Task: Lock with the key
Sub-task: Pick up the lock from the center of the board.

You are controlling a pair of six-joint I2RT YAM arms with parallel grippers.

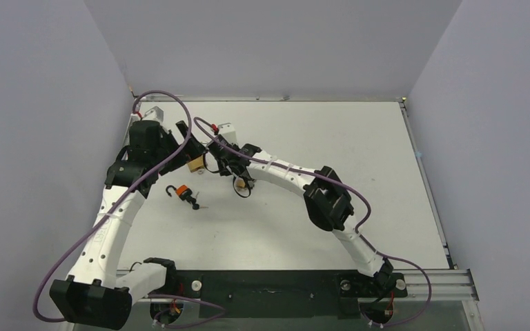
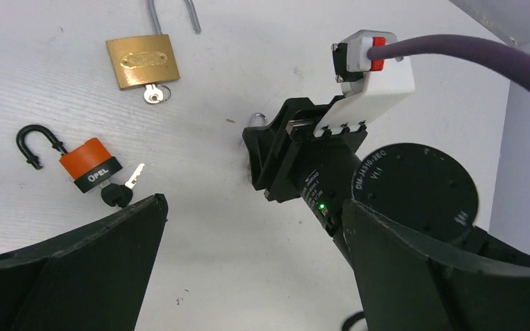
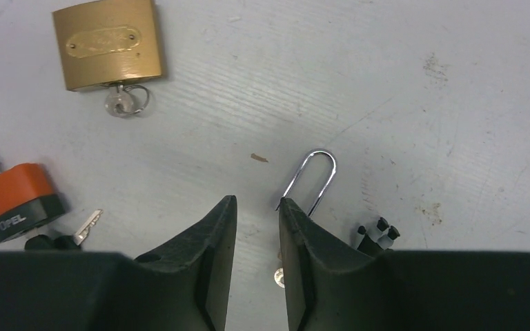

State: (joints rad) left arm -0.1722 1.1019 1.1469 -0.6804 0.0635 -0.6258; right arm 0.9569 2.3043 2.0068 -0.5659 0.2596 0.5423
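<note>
White worktop (image 3: 421, 83) looks smooth: the silver shackle (image 3: 321, 153) beside the right hand (image 3: 257, 201), fingers slightly apart, may slide away when nudged; left hand (image 2: 254, 203) stands wide apart, empty.

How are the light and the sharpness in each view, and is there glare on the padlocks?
Top external: soft even light, faint shadows. Left wrist: sharp, the lettering on the orange padlock reads clearly. Right wrist: the brass padlock is sharp, no strong glare; the right gripper is dark, with little detail.
</note>
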